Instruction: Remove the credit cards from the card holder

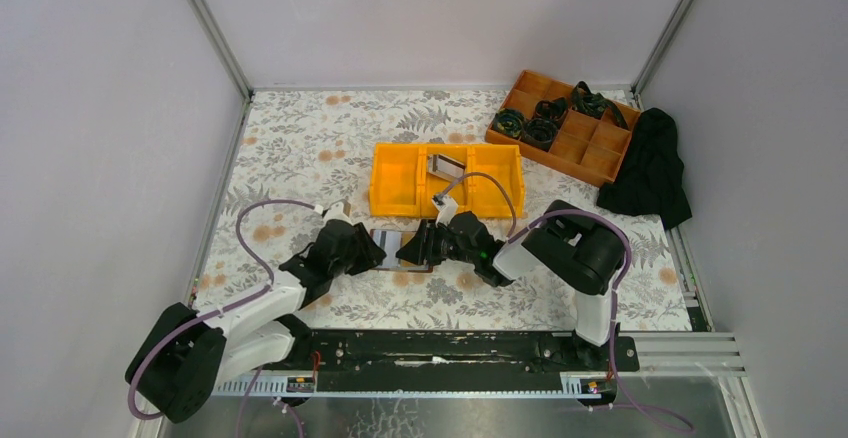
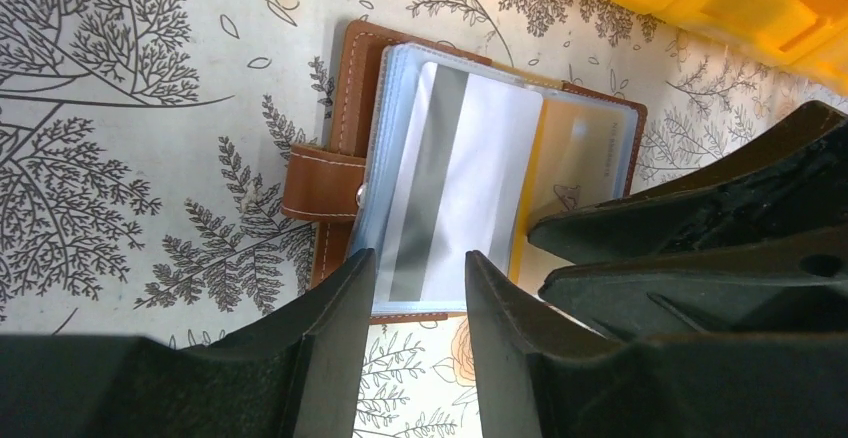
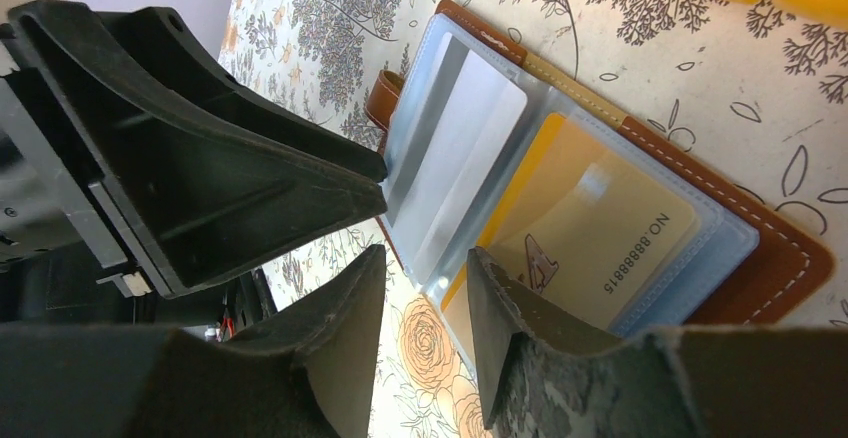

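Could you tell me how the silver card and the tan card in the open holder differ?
The silver card bears a darker stripe; the tan card shows a printed number. The silver card lies on the strap side, the tan card on the other page. Both sit in clear sleeves.

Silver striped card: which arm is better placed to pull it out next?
Left, probably. The left gripper is open and lined up on the near edge of the silver striped card; the right gripper sits nearer the tan card in the card holder.
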Controlling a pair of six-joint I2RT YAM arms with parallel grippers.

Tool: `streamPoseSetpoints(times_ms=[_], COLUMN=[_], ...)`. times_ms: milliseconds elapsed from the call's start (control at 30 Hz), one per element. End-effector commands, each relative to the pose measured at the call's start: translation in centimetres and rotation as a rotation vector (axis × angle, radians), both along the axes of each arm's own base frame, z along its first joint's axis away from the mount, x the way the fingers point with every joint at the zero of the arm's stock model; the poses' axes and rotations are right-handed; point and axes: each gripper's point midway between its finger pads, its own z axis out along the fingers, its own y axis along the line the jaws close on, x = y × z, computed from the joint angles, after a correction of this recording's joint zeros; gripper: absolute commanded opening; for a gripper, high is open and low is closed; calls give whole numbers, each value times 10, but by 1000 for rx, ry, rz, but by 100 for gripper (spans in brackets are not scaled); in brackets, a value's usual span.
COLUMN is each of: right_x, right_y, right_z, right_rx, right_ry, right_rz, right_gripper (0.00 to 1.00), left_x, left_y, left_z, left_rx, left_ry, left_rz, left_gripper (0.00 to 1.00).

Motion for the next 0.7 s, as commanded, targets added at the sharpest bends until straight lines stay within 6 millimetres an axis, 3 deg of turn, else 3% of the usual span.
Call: streamPoseSetpoints(times_ms=[0, 167, 267, 467, 667], right_x=[8, 9, 13, 27, 29], right_y=[-3, -1, 0, -5, -1], right_z=[11, 10, -1, -17, -13], right_rx=[0, -4, -60, -195, -187], right_ry=[-46, -45, -27, -1, 2], right_rz=[-17, -14, -20, -72, -68], right_gripper=[44, 50, 55, 57, 57], left_x=[3, 0, -2, -3, -2], left_y=[11, 11, 5, 0, 2], left_z=[-8, -14, -19, -22, -20], left_rx=[32, 30, 3, -20, -13], left_ry=[-3, 6, 23, 32, 21], left_rz=[45, 41, 23, 7, 9], left_gripper=[46, 47, 47, 47, 47])
